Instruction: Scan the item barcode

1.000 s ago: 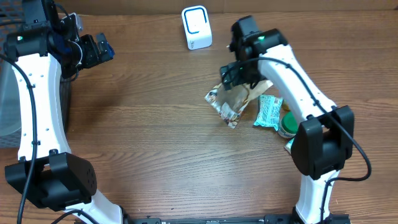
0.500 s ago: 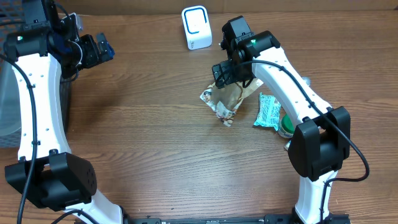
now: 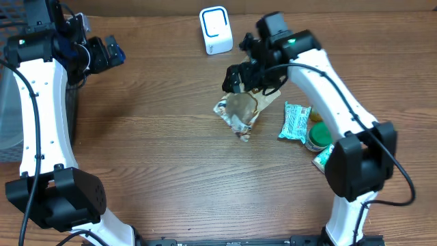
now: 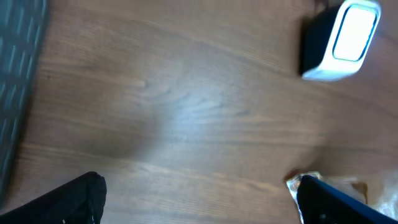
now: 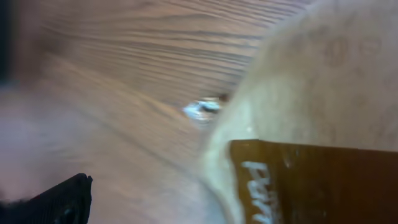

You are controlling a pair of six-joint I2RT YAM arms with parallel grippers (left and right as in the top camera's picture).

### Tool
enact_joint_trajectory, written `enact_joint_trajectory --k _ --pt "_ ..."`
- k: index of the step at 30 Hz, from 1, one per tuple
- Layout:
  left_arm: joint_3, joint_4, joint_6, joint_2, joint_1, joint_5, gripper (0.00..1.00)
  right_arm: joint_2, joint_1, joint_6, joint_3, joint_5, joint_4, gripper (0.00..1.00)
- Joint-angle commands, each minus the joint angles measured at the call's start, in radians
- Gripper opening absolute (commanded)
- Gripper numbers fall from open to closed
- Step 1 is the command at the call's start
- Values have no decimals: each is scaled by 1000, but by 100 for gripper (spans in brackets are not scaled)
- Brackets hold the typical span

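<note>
A crinkly tan and silver snack bag (image 3: 237, 113) lies on the wooden table, below the white barcode scanner (image 3: 216, 30). My right gripper (image 3: 244, 76) hangs open with one finger behind the bag. In the right wrist view the bag (image 5: 311, 93) fills the right side and hides one finger. The other finger (image 5: 65, 199) stands well clear of the bag, with bare table between them. My left gripper (image 3: 113, 55) is open at the far left with nothing in it. Its wrist view shows the scanner (image 4: 342, 40) and a corner of the bag (image 4: 297, 181).
A green packet (image 3: 296, 121), a green-lidded jar (image 3: 317, 137) and a teal packet (image 3: 321, 158) lie right of the bag, beside the right arm. A grey bin (image 3: 10, 102) stands at the left edge.
My right gripper has moved left and a little toward the scanner, and the snack bag has shifted left with it. The left arm has not moved.
</note>
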State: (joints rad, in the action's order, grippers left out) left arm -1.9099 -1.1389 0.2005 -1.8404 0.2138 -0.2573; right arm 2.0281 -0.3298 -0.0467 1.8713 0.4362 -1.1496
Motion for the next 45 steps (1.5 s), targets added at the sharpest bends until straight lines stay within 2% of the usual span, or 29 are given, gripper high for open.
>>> enact_joint_trajectory --k 1,6,10,11,13,14,16,21,26,30,36,40,45 --pt "-5 17 55 10 -1 -5 100 -64 56 26 7 220 -26 100" --pt "-5 3 58 10 -1 -17 99 -64 102 44 7 220 -76 100" --pt "5 -61 33 10 -7 -146 97 -64 106 43 7 220 -80 100" --pt "14 -69 1 10 -13 -193 89 -64 106 43 7 220 -81 100" --pt "38 -89 -69 9 -35 -280 67 -64 105 43 5 220 -80 100" --pt "56 -96 -96 8 -51 -305 63 -64 103 43 3 221 -79 100" --pt "94 -104 -163 8 -87 -341 61 -64 101 44 1 231 -80 100" --pt "212 -109 -338 8 -203 -413 66 -64 105 45 0 333 -83 100" --pt "331 -47 -456 8 -326 -456 84 -64 113 56 0 351 -130 100" --pt "368 -17 -550 6 -412 -473 86 -64 111 136 0 381 -187 100" --pt "370 -5 -675 6 -529 -476 89 -64 130 319 1 562 -295 100" --pt "370 2 -699 6 -579 -472 91 -64 155 371 1 649 -340 100" --pt "370 31 -697 6 -601 -475 91 -64 168 374 1 668 -357 100"
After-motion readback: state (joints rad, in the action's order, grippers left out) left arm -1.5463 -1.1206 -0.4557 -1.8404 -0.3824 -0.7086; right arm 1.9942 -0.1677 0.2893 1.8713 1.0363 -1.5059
